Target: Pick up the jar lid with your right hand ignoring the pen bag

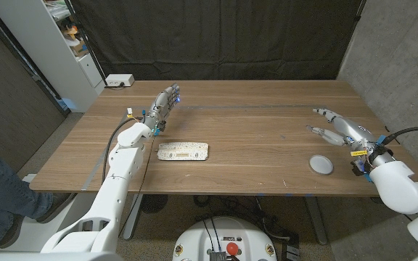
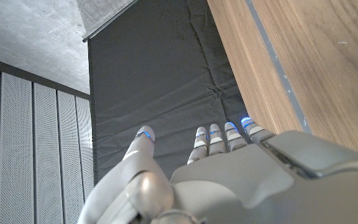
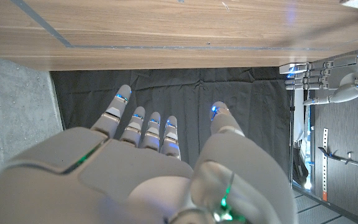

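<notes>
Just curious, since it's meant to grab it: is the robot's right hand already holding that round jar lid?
No. In the head view the jar lid lies on the table, apart from the open right hand.

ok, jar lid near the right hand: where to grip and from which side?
Grip the rim, coming from above. The jar lid lies flat on the table, a low disc with no handle, so probably thumb and fingers across opposite edges. The right hand is open, beyond it.
</notes>
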